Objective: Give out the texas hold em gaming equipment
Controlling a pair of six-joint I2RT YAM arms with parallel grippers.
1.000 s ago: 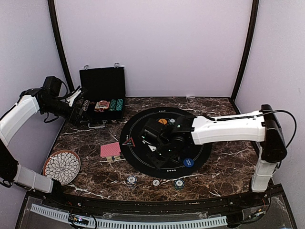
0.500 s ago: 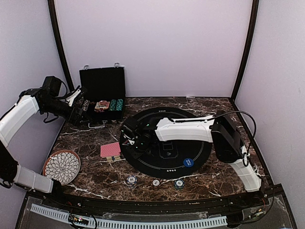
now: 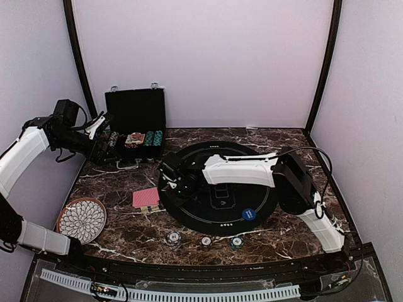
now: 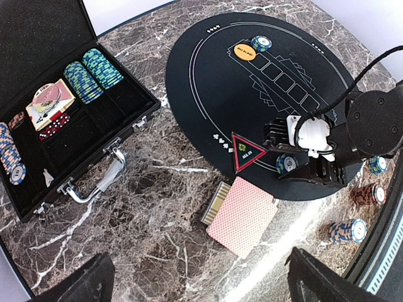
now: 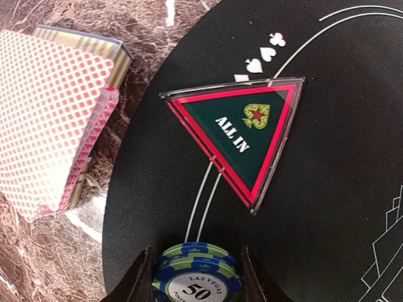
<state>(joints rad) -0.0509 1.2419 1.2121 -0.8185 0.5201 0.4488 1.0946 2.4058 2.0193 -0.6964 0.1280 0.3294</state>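
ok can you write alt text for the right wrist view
The right gripper holds a small stack of blue-and-green Las Vegas 50 poker chips between its fingers, over the edge of a round black felt mat. Just beyond lies a red-edged triangular ALL IN marker, and to the left a red-backed deck of playing cards rests on the dark marble table.

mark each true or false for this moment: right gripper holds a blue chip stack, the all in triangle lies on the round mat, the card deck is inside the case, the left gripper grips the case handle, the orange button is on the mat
1. The right gripper holds a blue chip stack. True.
2. The ALL IN triangle lies on the round mat. True.
3. The red-backed card deck is inside the case. False: it lies on the marble beside the mat.
4. The left gripper grips the case handle. False: it hangs open above the table, touching nothing.
5. The orange button is on the mat. True.
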